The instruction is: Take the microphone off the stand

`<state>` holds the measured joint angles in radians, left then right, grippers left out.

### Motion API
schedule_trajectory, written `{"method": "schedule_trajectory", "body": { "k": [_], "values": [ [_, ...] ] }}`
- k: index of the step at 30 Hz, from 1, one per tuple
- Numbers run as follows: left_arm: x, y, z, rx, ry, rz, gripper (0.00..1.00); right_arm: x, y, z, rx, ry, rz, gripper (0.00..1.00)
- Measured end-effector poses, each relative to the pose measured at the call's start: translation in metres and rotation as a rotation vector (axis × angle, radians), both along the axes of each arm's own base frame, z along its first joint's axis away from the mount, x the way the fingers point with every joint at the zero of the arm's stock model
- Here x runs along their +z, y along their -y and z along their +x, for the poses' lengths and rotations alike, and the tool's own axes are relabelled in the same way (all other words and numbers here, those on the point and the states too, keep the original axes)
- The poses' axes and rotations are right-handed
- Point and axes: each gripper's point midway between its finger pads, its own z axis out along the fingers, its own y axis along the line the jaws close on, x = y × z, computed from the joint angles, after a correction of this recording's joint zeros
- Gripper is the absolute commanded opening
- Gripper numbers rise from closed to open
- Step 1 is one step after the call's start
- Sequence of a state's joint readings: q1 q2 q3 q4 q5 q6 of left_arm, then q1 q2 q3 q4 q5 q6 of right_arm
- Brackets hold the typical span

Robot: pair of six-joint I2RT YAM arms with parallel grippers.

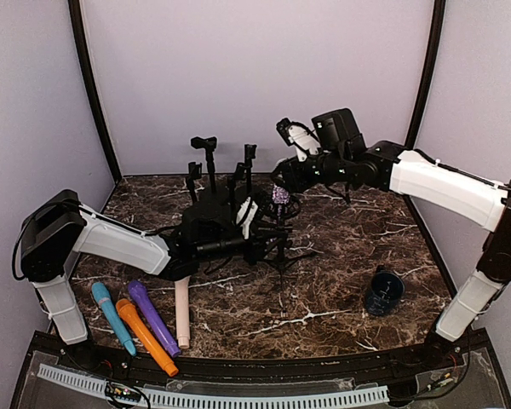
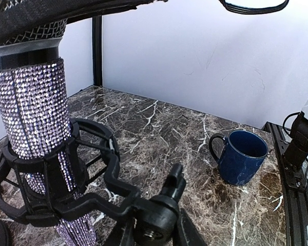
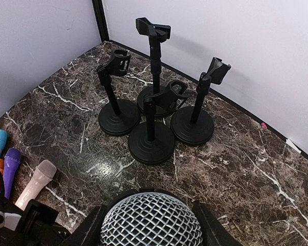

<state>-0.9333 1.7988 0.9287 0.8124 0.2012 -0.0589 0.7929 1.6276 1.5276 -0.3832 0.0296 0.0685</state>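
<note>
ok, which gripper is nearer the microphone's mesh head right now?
Right. The right gripper sits at the mesh head of the microphone, fingers flanking it on both sides. The left gripper is lower, beside the stand, below the head.

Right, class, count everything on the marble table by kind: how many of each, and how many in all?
Microphones: 5 (sparkly microphone, blue microphone, orange microphone, purple microphone, pink microphone)
Stands: 5 (shock-mount stand, four empty desk stands)
Mugs: 1 (blue mug)
Total: 11
</note>
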Motion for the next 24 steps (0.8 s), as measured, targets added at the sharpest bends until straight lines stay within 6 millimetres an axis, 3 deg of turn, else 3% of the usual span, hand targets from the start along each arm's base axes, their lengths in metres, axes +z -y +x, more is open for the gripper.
{"method": "schedule_trajectory", "body": {
  "k": [7,18,24],
  "values": [
    [0.001,0.001,-0.001,-0.005,0.001,0.0,0.0,0.005,0.003,-0.004,0.009,0.006,-0.004,0.17],
    [-0.001,0.003,0.0,-0.011,-0.007,0.011,0.0,0.048,0.003,-0.012,0.096,0.112,0.026,0.17],
    [-0.001,0.003,0.0,-0.01,-0.008,0.012,0.0,0.061,0.005,-0.015,0.111,0.138,0.042,0.18]
  ]
}}
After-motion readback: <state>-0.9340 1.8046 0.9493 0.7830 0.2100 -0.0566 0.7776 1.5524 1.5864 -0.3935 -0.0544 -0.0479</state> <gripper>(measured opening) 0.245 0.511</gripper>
